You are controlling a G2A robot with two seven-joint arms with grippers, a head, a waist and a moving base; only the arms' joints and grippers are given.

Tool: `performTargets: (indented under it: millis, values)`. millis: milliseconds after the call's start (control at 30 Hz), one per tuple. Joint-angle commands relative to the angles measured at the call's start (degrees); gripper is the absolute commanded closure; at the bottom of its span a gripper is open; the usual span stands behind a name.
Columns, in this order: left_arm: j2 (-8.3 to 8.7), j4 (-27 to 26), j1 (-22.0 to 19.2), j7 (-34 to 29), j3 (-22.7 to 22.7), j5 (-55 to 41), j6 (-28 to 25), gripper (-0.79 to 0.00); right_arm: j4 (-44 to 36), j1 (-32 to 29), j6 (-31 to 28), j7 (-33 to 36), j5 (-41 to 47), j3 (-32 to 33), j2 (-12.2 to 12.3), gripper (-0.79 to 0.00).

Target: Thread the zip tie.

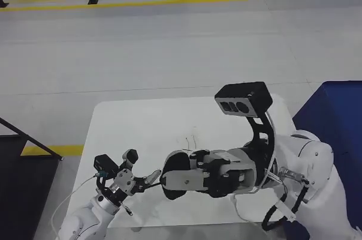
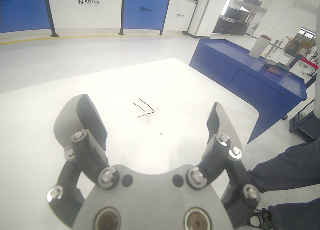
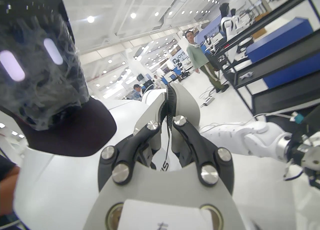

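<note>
Thin black zip ties (image 2: 144, 111) lie loosely crossed near the middle of the white table (image 2: 75, 95); from above they show as a faint dark squiggle (image 1: 190, 143). My left gripper (image 2: 150, 107) hovers well above the table's near left part (image 1: 146, 177), open and empty, pointing toward the ties and well short of them. My right gripper (image 3: 171, 90) is turned upward, away from the table, and is shut. A thin dark strip like a zip tie (image 3: 170, 138) runs between its pads and out below them. The right arm (image 1: 229, 174) is held raised over the table's near part.
A blue counter (image 2: 250, 70) stands off the table's right side (image 1: 343, 120). A small dark speck (image 2: 161, 134) lies on the table nearer than the ties. The far end of the table (image 1: 145, 120) is bare white surface.
</note>
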Motion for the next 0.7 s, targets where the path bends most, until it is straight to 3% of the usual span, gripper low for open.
performTargets:
  millis: [0, 367, 667]
  values:
    - [0.0, 0.0, 0.0, 0.0, 0.0, 0.0, 0.0, -0.785, 0.37, 1.32, 1.34, 0.85, 1.14, -0.19, -0.08, 0.0]
    - [0.0, 0.0, 0.0, 0.0, 0.0, 0.0, 0.0, -0.785, 3.07, 2.77, 2.84, 1.23, -1.1, -1.86, -0.31, 0.0]
    - [0.0, 0.0, 0.0, 0.0, 0.0, 0.0, 0.0, -0.785, 21.96, -2.77, 8.31, 6.39, -3.91, 3.18, 1.25, 0.0]
